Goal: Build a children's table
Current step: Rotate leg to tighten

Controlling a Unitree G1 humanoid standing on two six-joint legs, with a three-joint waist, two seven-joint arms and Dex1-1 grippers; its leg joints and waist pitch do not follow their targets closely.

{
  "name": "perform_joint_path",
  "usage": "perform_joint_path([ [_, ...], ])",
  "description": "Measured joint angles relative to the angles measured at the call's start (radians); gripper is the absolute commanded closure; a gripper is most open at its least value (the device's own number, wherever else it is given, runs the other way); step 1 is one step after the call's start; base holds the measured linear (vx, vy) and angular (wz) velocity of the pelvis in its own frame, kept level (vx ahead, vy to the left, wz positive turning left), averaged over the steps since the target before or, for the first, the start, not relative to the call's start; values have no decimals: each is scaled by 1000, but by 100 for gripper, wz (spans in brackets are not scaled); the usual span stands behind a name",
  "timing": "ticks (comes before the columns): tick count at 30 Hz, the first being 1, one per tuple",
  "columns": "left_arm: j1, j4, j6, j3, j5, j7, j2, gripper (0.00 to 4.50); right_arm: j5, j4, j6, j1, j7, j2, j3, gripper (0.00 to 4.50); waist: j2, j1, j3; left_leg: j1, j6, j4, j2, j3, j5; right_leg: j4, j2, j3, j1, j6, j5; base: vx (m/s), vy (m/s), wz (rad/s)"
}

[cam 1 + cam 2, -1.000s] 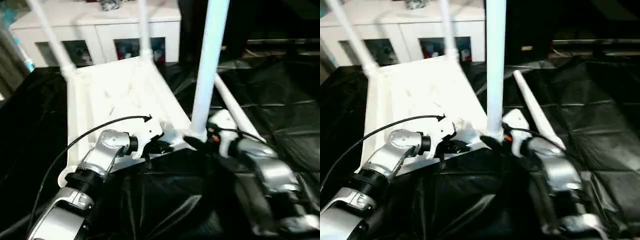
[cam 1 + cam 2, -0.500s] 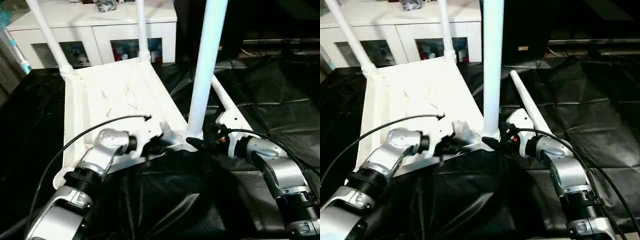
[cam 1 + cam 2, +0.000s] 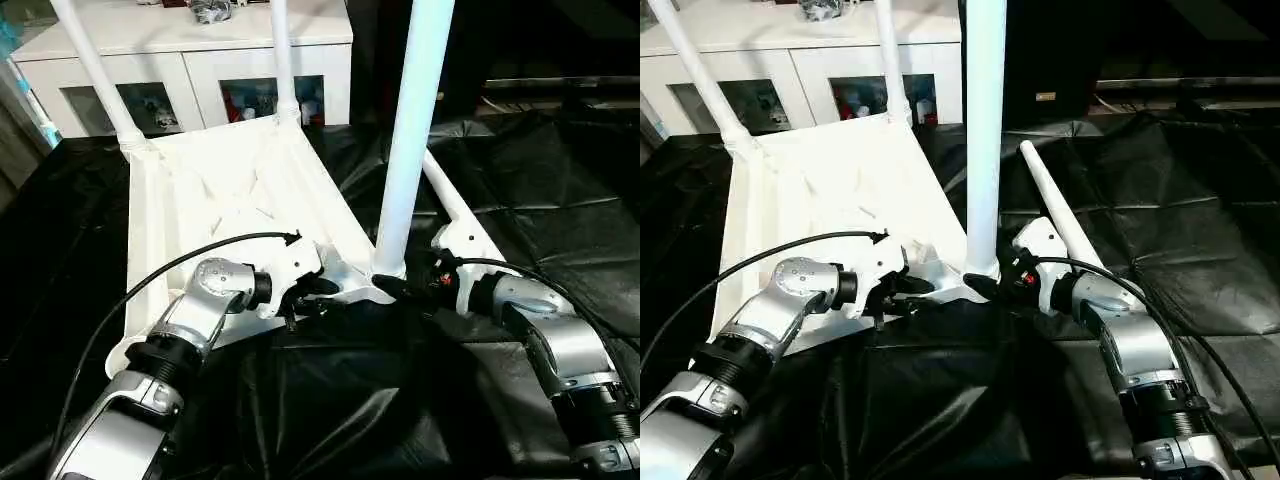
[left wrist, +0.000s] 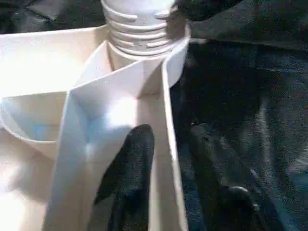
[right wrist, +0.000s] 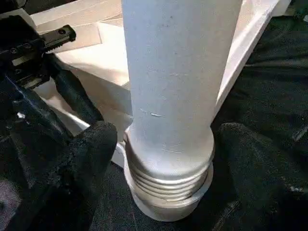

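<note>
Upside down on the black cloth [image 3: 560, 200] lies the children's table [image 3: 230, 190], its ribbed underside facing up, with three legs standing in corner sockets and a fourth leg [image 3: 1060, 215] lying loose on the cloth beside it. From lower left, the left forearm reaches in with its wrist bent toward the near rim; the left gripper [image 4: 168, 159] straddles that thin rim wall, one finger inside, one outside, closing on it. From lower right, the right forearm angles inward, and the right gripper [image 5: 159, 159] flanks the base of the near upright leg [image 3: 410, 130] just above its threaded collar, fingers spread and not closed on it.
</note>
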Motion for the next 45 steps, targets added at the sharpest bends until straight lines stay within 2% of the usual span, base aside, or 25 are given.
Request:
perform_joint_path([
  [2,0,0,15,0,-10,-13,2,345,0,0,0,0,0,0,1,67,0,0,0,0,0,0,0,0,0,0,0,0,0,0,0,0,0,0],
  [3,0,0,21,1,-15,-18,5,371,0,0,0,0,0,0,1,67,0,0,0,0,0,0,0,0,0,0,0,0,0,0,0,0,0,0],
  [6,0,-1,42,10,-20,-22,7,380,0,2,-1,0,-2,3,2,67,0,-1,0,0,0,0,0,0,0,0,0,0,0,0,0,0,0,0],
  [13,0,0,49,16,-22,-16,7,445,-4,35,-6,-19,-27,24,8,67,0,-1,0,0,0,0,0,0,0,0,0,0,0,0,0,0,0,0],
  [22,14,-15,43,15,-18,-10,10,445,-58,91,-43,-48,-39,29,43,67,-1,-1,-1,1,0,1,0,0,0,1,0,0,1,0,0,0,0,0],
  [26,18,-19,41,15,-17,-9,11,445,-59,116,-50,-58,-39,32,53,67,-1,-1,-1,1,0,1,0,0,0,1,0,0,2,0,0,0,0,0],
  [27,19,-19,39,15,-17,-9,11,449,-59,120,-51,-60,-39,33,54,86,-1,-1,-1,1,0,1,0,0,0,1,0,0,2,0,0,0,0,0],
  [29,19,-19,38,15,-17,-8,11,449,-62,129,-52,-66,-38,35,57,86,-1,-2,-1,1,0,1,0,0,0,1,0,0,2,0,0,0,0,0],
  [38,20,-19,36,15,-16,-5,14,450,-69,183,-79,-88,-32,59,65,163,-1,-2,-1,2,0,1,0,0,0,1,0,0,2,0,0,0,0,0],
  [45,21,-18,38,15,-15,11,11,450,-66,207,-80,-96,-35,73,55,172,-2,-2,-2,2,0,1,0,0,0,1,0,0,2,0,0,0,0,0],
])
